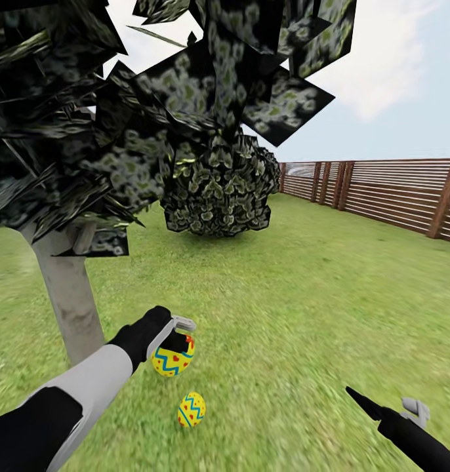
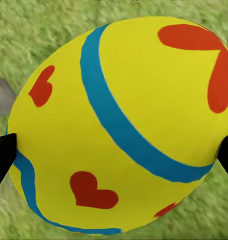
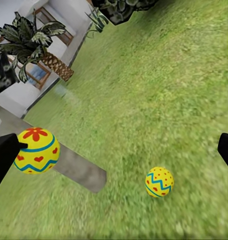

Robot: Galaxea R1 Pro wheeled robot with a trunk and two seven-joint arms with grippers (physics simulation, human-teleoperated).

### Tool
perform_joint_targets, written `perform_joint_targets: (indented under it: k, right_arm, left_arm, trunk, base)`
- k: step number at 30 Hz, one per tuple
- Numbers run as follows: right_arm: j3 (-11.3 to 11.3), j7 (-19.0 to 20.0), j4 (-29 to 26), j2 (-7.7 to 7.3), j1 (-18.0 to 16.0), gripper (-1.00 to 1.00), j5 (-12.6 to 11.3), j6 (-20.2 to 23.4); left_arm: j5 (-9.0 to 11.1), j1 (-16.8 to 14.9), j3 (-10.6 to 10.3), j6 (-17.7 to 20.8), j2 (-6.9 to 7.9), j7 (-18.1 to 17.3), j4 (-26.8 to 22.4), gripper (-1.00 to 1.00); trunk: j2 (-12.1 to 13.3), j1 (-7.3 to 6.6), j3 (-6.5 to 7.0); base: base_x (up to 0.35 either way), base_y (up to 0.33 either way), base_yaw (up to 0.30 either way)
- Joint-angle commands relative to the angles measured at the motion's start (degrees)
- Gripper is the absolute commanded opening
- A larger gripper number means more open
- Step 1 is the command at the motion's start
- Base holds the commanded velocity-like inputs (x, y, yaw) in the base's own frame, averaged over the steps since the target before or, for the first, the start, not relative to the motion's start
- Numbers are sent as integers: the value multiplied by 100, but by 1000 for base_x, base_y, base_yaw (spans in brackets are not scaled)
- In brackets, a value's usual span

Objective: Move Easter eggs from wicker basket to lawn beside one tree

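Surface: wide stretch of short, mottled green lawn (image 1: 297, 295), running flat to a brown slatted wooden fence (image 1: 395, 193) far beyond the right gripper.
Surroundings: pale sky with cloud; in the right wrist view a white house wall (image 3: 29, 85) and a short palm with a scaly brown trunk (image 3: 36, 42).
Tree: one small tree with a thin pale grey trunk (image 1: 67, 295) and a dark angular crown, just beside the left gripper on its outer side.
Eggs counted: two yellow Easter eggs with blue zigzags and red hearts or dots.
Egg 1: yellow egg with red hearts (image 1: 173, 357), pinched in the left gripper (image 1: 179, 335), above the grass; black fingertips (image 2: 1, 155) press both its sides.
Egg 2: dotted yellow egg (image 1: 191, 410) lying on the grass, just below and near the left gripper, near the trunk.
Right gripper (image 1: 392, 410): fingers spread, nothing between them, well apart from both eggs.
Open room: bare grass between the two grippers and onward to the fence.
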Motion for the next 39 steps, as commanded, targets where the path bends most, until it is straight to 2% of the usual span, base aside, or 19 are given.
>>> perform_joint_targets:
  k: [1, 25, 39]
  right_arm:
    - [-3, 0, -8, 2, 0, 100, -40, 32]
    - [-7, 11, 92, 8, 8, 100, -51, 20]
    - [-21, 67, 69, -15, 8, 100, -94, 19]
  left_arm:
    - [36, -7, -37, 6, -9, 17, -3, -100]
    - [27, -7, -34, -28, -95, 31, -3, -100]
    - [27, -7, -29, -28, -83, 55, -3, -100]
  trunk:
    - [-45, 23, -24]
    - [-1007, 550, -454]
    - [-1569, 857, -678]
  base:
    - [0, 0, 0]
    - [0, 0, 2]
    - [0, 0, 116]
